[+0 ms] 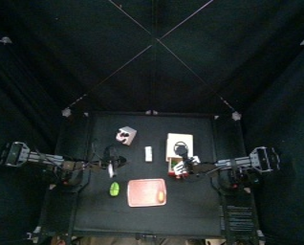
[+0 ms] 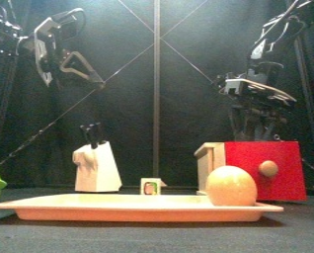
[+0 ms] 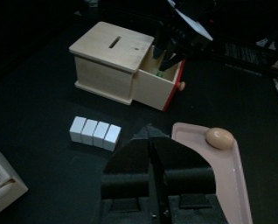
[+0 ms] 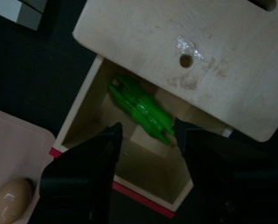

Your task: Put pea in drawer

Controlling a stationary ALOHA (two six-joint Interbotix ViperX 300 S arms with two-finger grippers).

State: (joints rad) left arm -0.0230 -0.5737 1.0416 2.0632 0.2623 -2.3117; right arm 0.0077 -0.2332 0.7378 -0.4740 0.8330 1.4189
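The drawer of the tan wooden box is pulled out, its red front facing the table's front. Inside it lies the pea, a bright green pod, free of any grip. My right gripper hovers just above the drawer, open, one jaw on each side of the pod. In the top view the right gripper partly hides the pea. My left gripper is shut and empty, held above the table left of the pink tray.
A tan egg lies on the pink tray at the table's front. A green oval piece sits left of the tray. A white block holder and small white blocks stand mid-table.
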